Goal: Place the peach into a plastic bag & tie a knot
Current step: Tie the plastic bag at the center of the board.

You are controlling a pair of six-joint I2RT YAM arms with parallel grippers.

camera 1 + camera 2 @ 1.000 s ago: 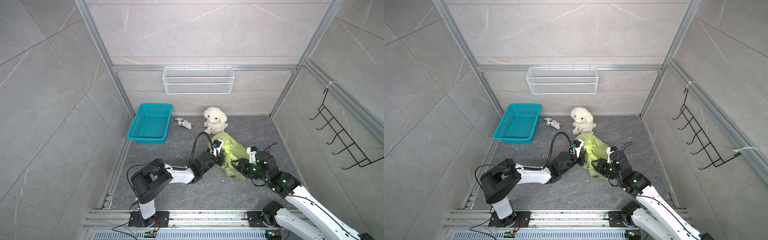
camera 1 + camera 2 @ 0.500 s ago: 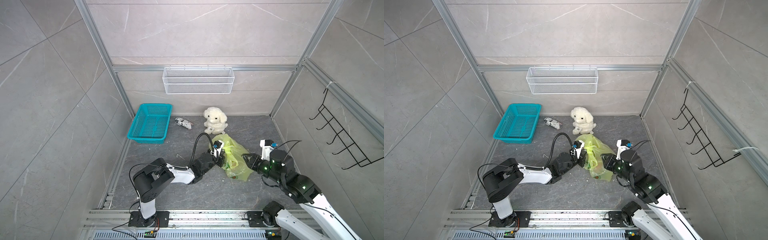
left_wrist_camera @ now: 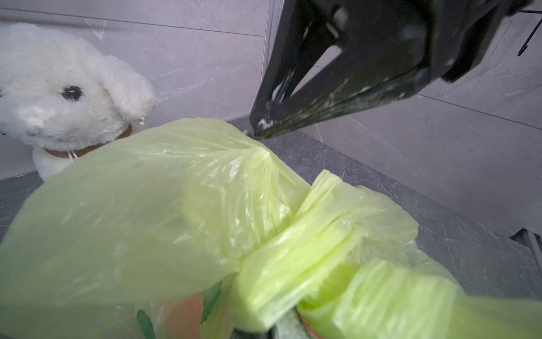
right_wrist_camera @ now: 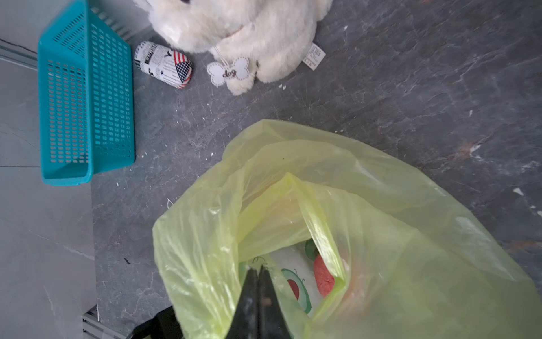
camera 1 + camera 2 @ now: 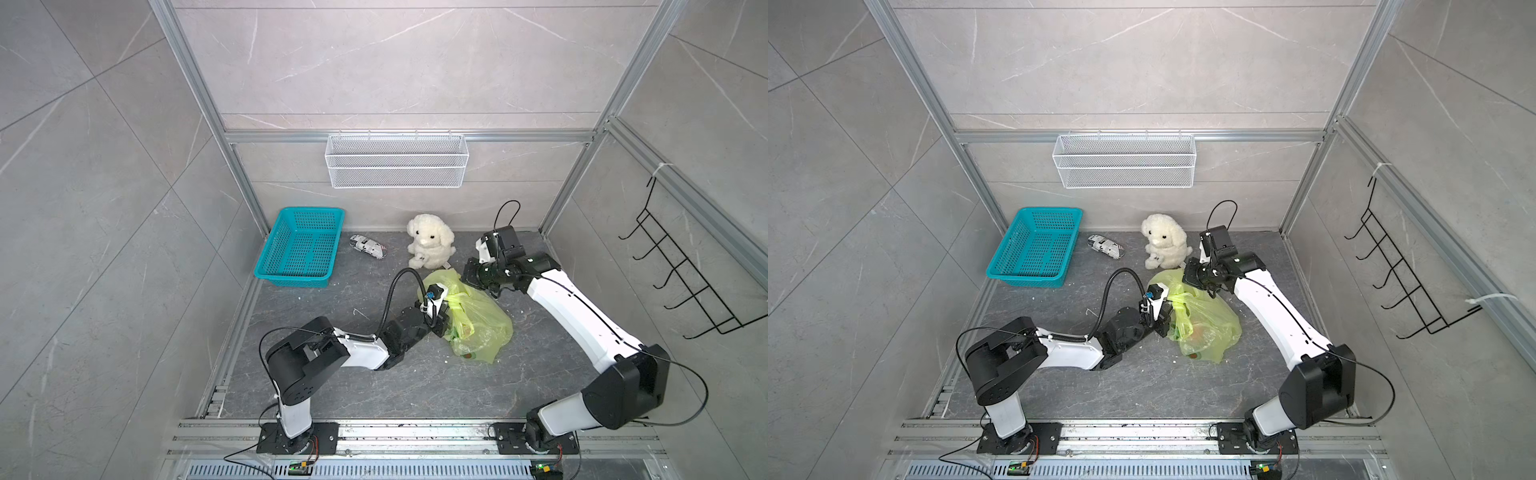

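mid floor (image 5: 332,395): plastic bag (image 5: 478,328) lying slumped, just beside plush dog (image 5: 430,241). left claw (image 5: 1166,324) clamping down on bag's bunched handle strips. right claw (image 4: 258,268) hanging tips-together over bag's dog-side edge, gripping nothing afaict. knot (image 3: 293,264) sitting right off left claw, strips running roughly toward right claw's side, so left claw's way nearer for next tug imo. peach (image 4: 324,278) showing through film, already inside.
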